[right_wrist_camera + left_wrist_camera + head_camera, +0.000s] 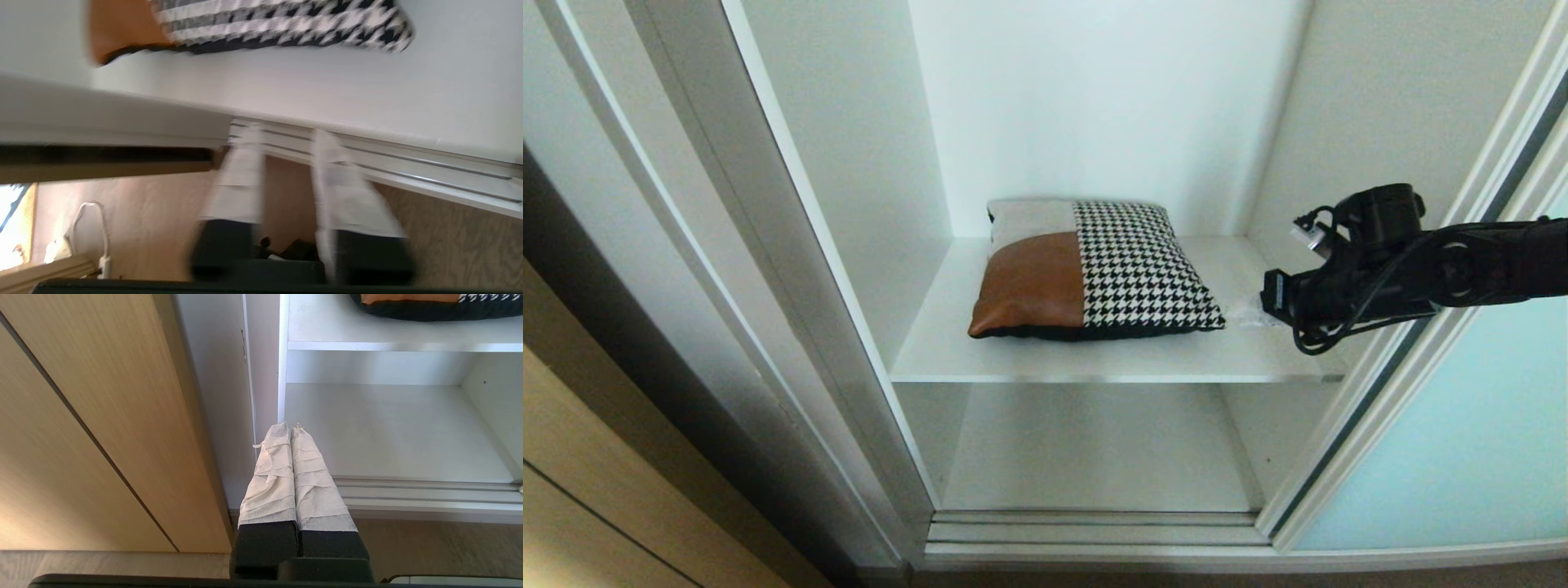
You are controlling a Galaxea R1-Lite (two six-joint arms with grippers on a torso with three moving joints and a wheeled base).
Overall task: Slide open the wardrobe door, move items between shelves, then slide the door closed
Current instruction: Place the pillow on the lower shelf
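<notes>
The cushion [1094, 273], half houndstooth with rust-brown and beige patches, lies flat on the upper shelf [1094, 363] of the white wardrobe. The lower shelf [1094, 449] beneath it is bare. The sliding wardrobe door [1462, 425], pale aqua glass, stands pushed to the right, leaving the compartment open. My right gripper [1248, 312] hovers at the right front corner of the upper shelf, just right of the cushion and apart from it. In the right wrist view that gripper [284, 134] is open and holds nothing, with the cushion [286, 20] beyond. My left gripper [291, 426] is shut and empty, low before the lower shelf.
The door's silvery frame [1372, 392] runs diagonally just behind my right arm. A white frame post [792, 269] bounds the compartment on the left, with a wooden panel [102, 416] beyond it. Floor tracks [1094, 531] run along the wardrobe's foot.
</notes>
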